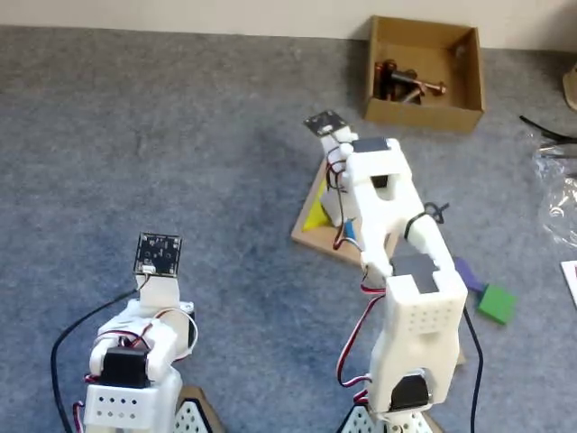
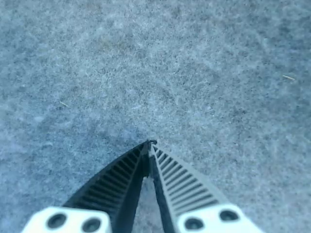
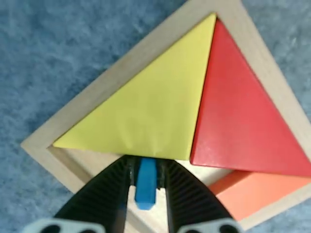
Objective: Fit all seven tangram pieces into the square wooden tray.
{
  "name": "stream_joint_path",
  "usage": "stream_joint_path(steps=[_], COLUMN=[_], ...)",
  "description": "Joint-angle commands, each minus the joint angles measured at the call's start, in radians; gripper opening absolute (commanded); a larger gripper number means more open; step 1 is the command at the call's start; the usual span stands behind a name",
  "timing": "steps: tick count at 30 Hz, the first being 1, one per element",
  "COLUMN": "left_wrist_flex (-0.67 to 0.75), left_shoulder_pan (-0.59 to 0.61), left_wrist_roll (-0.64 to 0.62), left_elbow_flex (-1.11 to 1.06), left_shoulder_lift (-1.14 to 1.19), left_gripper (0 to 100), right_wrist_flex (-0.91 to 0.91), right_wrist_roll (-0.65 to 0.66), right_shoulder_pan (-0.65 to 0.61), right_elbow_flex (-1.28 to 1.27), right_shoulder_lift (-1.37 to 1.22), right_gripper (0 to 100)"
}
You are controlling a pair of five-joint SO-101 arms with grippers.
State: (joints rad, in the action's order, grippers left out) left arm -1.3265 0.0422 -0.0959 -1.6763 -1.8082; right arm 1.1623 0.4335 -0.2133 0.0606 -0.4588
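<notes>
The square wooden tray (image 3: 43,145) holds a large yellow triangle (image 3: 146,107), a large red triangle (image 3: 238,111) and an orange piece (image 3: 252,191). My right gripper (image 3: 146,174) hangs over the tray's bare part beside the yellow triangle, shut on a small blue piece (image 3: 146,187). In the high view the right arm covers most of the tray (image 1: 311,225), with a bit of yellow (image 1: 315,216) showing. A green piece (image 1: 496,302) and a purple piece (image 1: 471,273) lie on the carpet right of the arm. My left gripper (image 2: 148,144) is shut and empty over bare carpet at the front left.
A cardboard box (image 1: 424,72) with copper-coloured parts stands at the back right. Clear plastic (image 1: 559,194) and a black cable lie at the right edge. Grey carpet (image 1: 162,135) stretches open across the left and middle.
</notes>
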Motion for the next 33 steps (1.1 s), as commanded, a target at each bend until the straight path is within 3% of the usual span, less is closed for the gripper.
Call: stream_joint_path(steps=[1,14,20,33], left_wrist_flex=[0.002,0.002,0.002,0.002], left_shoulder_pan=[-0.016,-0.016,-0.016,-0.016], left_wrist_roll=[-0.008,-0.008,-0.008,-0.008], left_elbow_flex=[-0.019,-0.019,-0.019,-0.019], left_shoulder_lift=[-0.007,-0.007,-0.007,-0.007], left_gripper=[1,1,1,1], right_wrist_flex=[0.021,0.047,0.047,0.079], right_wrist_roll=[-0.011,-0.044,-0.046,-0.04], right_shoulder_pan=[0.004,0.007,0.01,0.067], right_elbow_flex=[0.01,0.012,0.012,0.01], right_shoulder_lift=[0.018,0.021,0.021,0.114], right_gripper=[0.6,1.1,9.4,9.4])
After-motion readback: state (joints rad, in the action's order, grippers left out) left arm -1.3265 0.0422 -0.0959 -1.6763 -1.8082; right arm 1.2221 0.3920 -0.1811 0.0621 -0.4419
